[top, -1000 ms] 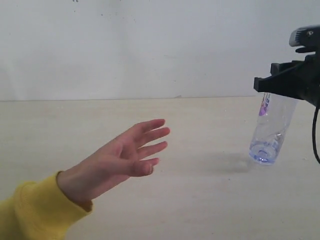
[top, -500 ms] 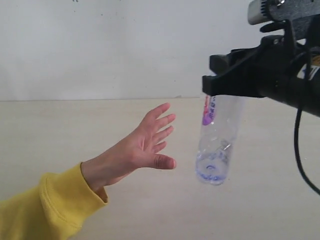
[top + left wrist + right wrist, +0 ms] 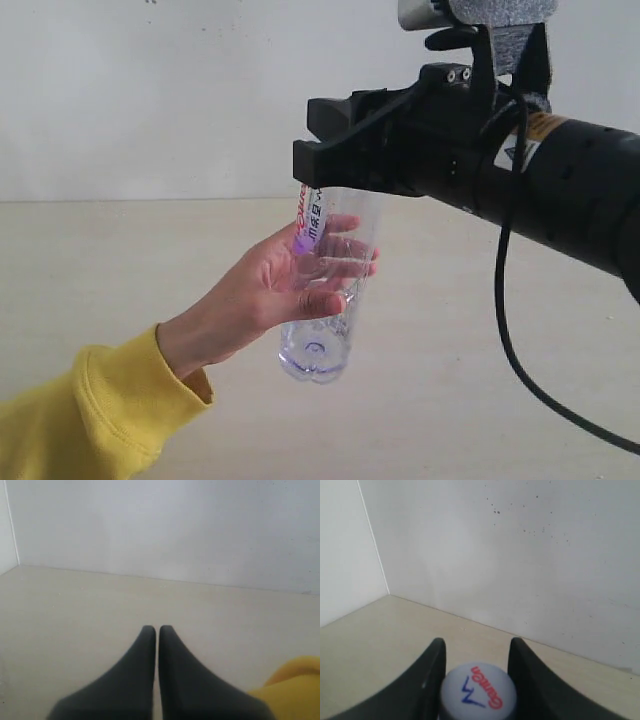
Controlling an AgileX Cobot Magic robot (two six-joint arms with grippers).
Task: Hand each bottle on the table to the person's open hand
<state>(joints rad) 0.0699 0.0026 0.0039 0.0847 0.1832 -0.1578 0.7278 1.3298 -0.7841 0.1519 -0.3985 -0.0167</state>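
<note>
My right gripper (image 3: 478, 647) was clamped on the white cap (image 3: 478, 690) of the clear bluish bottle (image 3: 316, 345), which hung above the table (image 3: 90, 250). The person's open hand (image 3: 262, 297) touched its side. My left gripper (image 3: 157, 630) was closed and empty

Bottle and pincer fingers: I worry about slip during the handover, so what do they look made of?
Bottle: thin clear plastic, glossy; the person's hand shows through it. Cap: opaque white plastic, smooth, printed. Right pincer fingers: matte black, likely plastic or rubber; the look leaves it open.
</note>
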